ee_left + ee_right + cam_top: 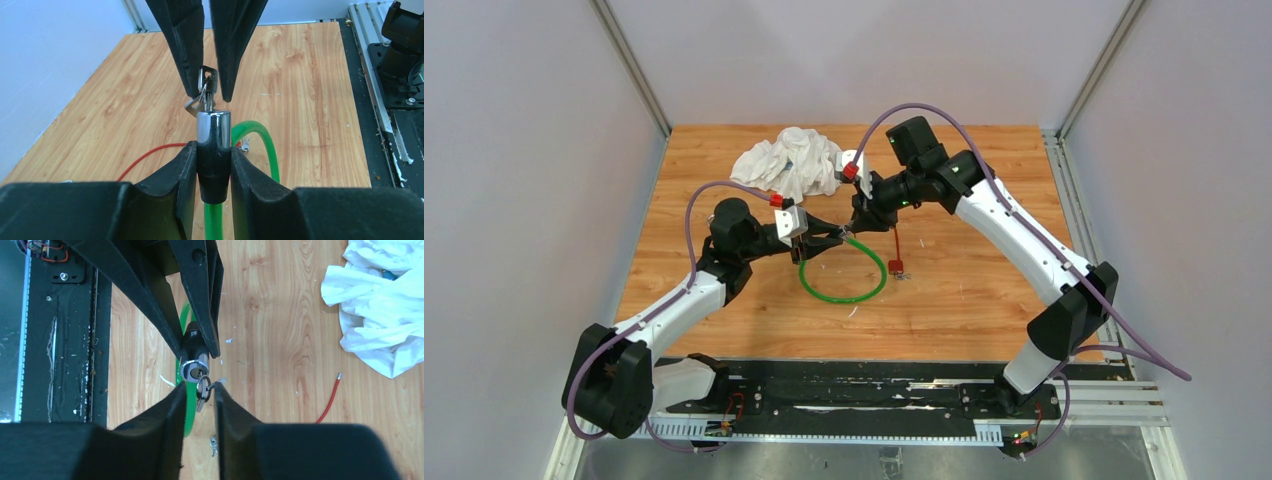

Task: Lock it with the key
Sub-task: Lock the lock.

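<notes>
A green cable loop (844, 290) lies mid-table. Its black and chrome lock barrel (214, 130) is lifted off the wood, with my left gripper (214, 150) shut on the black part. A silver key (209, 80) with a ring sits in the barrel's end, and a second key hangs from the ring (202, 387). My right gripper (200, 386) faces the barrel head-on. Its fingers (190, 65) straddle the key closely, slightly apart, one pad touching the ring. In the top view both grippers (829, 240) meet above the loop's far edge.
A crumpled white cloth (789, 160) lies at the back of the table. A red cord (896, 245) runs from near the grippers to a small metal piece (902, 273) on the wood. Black rail (60, 340) lines the near edge.
</notes>
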Available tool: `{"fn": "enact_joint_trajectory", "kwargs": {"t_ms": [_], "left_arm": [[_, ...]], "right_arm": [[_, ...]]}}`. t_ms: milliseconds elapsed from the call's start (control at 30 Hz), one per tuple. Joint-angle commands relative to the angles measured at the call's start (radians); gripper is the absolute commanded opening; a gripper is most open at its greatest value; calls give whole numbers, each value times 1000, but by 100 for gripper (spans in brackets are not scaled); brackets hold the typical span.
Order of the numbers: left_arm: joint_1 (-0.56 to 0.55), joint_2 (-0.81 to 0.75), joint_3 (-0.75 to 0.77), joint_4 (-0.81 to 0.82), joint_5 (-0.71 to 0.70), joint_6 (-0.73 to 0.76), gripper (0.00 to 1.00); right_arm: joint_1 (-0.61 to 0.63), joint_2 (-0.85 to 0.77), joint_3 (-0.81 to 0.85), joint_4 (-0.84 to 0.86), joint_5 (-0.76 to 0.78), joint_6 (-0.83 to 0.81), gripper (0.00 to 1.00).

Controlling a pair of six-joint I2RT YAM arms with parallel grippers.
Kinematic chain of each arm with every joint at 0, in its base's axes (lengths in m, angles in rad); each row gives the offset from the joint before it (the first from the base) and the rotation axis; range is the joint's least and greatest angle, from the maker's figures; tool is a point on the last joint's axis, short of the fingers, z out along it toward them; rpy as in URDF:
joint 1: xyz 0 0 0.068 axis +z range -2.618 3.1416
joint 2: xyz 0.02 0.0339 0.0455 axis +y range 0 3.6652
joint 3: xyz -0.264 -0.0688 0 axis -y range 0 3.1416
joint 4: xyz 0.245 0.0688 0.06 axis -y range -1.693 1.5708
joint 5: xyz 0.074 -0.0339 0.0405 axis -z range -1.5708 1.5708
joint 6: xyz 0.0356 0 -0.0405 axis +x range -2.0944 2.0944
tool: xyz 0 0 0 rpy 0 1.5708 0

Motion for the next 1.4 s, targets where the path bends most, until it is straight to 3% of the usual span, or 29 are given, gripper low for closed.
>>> {"fn": "enact_joint_trajectory", "kwargs": {"t_ms": [0,233,700,1200,1367], "left_arm": [[0,-14,-19,-21,22,5,0],[0,-15,-22,-21,23,8,1],[0,-19,-12,-61,-6,49,0],[2,-17,-2,-104,-27,82,0],[24,2,55,-175,-163,36,0]], "right_arm": [[20,36,58,-32,-3,-7,20],[29,29,69,-56,10,-68,1],[26,-12,100,-107,210,-171,1],[4,13,174,-194,229,-93,1],[-69,-32,142,-122,235,20,1]]}}
